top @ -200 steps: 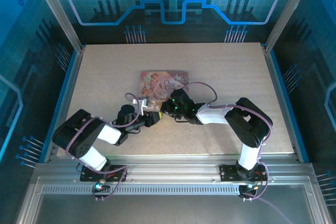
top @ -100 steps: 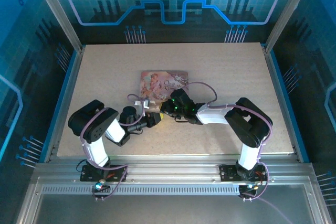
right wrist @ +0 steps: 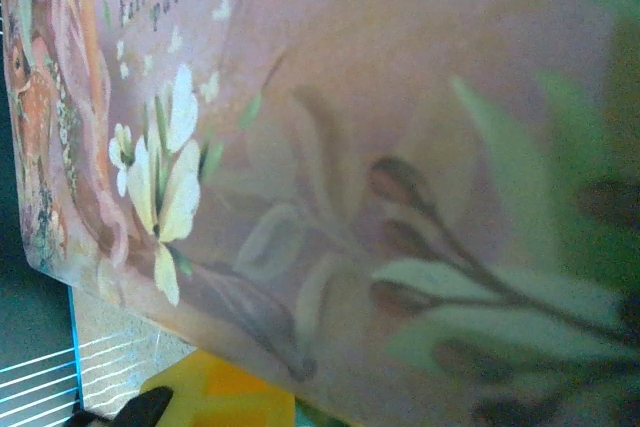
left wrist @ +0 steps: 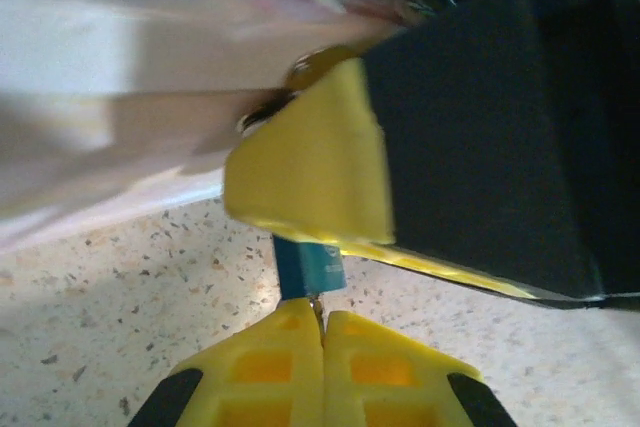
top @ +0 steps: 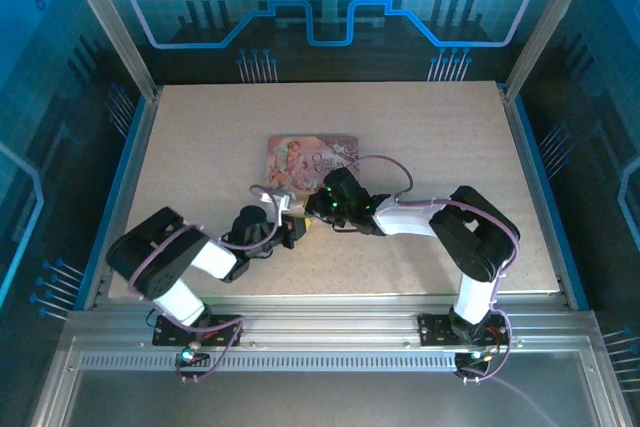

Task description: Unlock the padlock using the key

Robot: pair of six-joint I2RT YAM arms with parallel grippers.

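The key [left wrist: 316, 307] is being pinched between the left fingers [left wrist: 270, 372]. They are being pressed flat together, with only a thin silvery sliver showing at the seam. Its long axis is being held in line with those fingers, tip pointed straight away from the wrist into the padlock [left wrist: 308, 265]. The padlock's bluish end is being shown just past the left fingertips, touching the key. The rest is being covered by one yellow pad of the right fingers [left wrist: 310, 172], with a brassy glint at that pad's far edge. How wide the right fingers are set cannot be told, as the second pad is hidden.

From above, both sets of fingers are being held tip to tip just beside the near edge of the pink tin [top: 312, 157]. The left ones are aimed right and slightly away from the bases. The tin is being crowded on its near side. Bare table [top: 180, 147] is being left open to the left, right and far side, out to the blue border.
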